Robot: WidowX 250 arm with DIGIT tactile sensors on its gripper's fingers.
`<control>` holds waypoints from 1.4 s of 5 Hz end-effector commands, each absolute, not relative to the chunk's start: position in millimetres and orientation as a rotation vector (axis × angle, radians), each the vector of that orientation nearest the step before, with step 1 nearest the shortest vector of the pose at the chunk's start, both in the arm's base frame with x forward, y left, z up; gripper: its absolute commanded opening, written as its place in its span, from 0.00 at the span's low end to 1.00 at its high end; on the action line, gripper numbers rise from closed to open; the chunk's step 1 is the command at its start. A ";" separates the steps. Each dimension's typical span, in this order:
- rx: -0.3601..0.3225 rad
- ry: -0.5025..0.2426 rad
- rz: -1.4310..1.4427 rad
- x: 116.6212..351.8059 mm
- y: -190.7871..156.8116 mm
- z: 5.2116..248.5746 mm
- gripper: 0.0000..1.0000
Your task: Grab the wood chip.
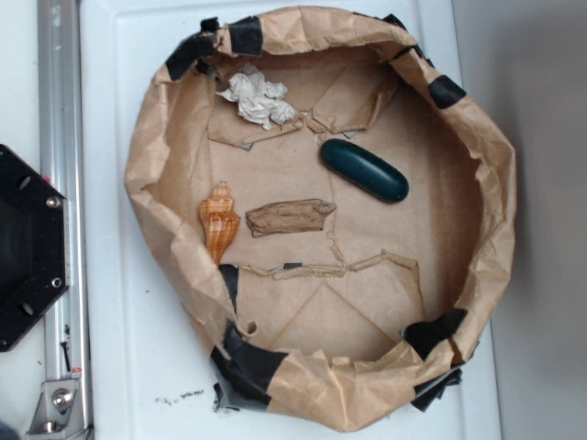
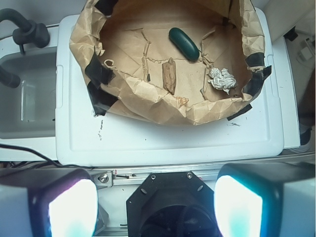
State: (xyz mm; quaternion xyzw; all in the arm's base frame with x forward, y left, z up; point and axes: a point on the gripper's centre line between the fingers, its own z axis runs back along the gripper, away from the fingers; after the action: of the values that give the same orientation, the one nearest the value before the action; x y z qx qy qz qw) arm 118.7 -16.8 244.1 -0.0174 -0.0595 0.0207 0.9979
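Two cameras, one overhead and one riding on the arm.

The exterior view looks straight down, close over the paper bowl (image 1: pixel 500 197), which nearly fills the frame on the white surface (image 1: pixel 119 348). The wrist view sits farther back, tilted down and forward, with the hand (image 2: pixel 155 205) blurred along its bottom edge at 6 o'clock and the bowl toward 12. Both show the bowl, the wood chip (image 1: pixel 290 217) and the teal oval (image 1: pixel 364 170).

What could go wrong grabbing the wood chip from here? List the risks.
1. The wood chip lies flat on the paper, so the fingers may slide over it.
2. The seashell sits close beside one end and could be caught instead.
3. The raised paper wall stands between the gripper and the chip.
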 end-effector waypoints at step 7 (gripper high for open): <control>-0.016 -0.010 -0.144 254.5 13.0 46.6 1.00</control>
State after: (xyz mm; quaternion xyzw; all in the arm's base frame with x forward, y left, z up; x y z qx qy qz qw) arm 251.6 17.8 40.5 -0.0102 0.0116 -0.0615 0.9980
